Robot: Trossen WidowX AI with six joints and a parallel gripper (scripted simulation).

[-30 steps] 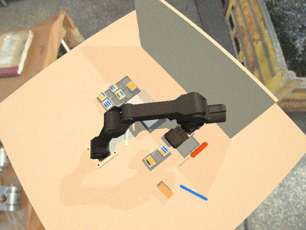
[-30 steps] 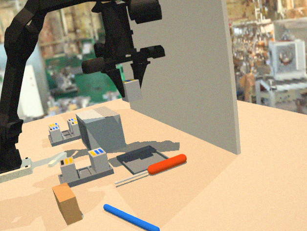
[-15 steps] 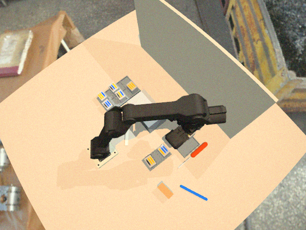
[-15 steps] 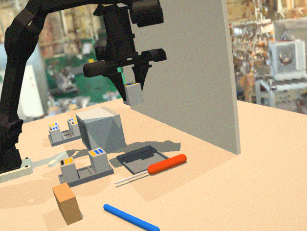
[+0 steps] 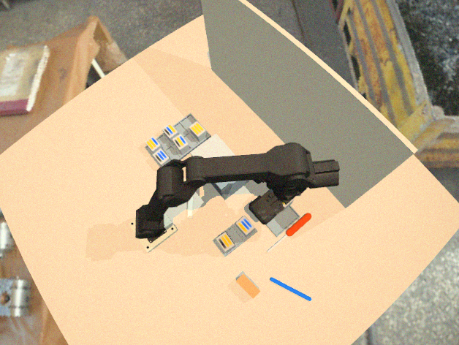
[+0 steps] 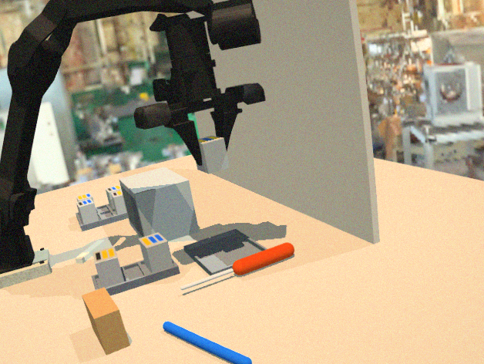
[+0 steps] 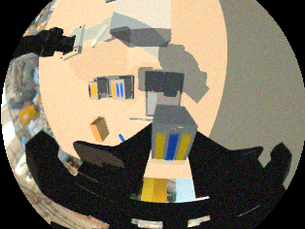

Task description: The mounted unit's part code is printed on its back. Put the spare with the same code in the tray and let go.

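My gripper [image 6: 213, 155] [image 7: 169, 126] is shut on a grey spare [image 6: 213, 154] [image 7: 174, 127] with yellow, blue and yellow stripes on top. It holds the spare upright, high above the table. In the top view the arm hides most of it. The flat grey tray [image 5: 284, 219] [image 6: 247, 250] [image 7: 152, 103] lies below, partly under the gripper's shadow. The large grey mounted unit [image 5: 214, 145] [image 6: 166, 211] [image 7: 148, 18] stands beside the tray; the code on its back does not show. A near rack [image 5: 234, 234] [image 6: 136, 281] holds two spares, one yellow-blue-blue, one black-yellow-yellow.
A rear rack [image 5: 171, 149] [image 6: 103, 224] holds several striped spares. A tall grey wall [image 5: 297, 88] [image 6: 297, 117] [image 7: 264, 73] stands behind the gripper. A red-handled screwdriver [image 5: 299, 224] [image 6: 263, 257] lies at the tray's edge. An orange block [image 5: 248, 285] [image 6: 107, 325] and a blue rod [image 5: 290, 289] [image 6: 207, 343] are in front.
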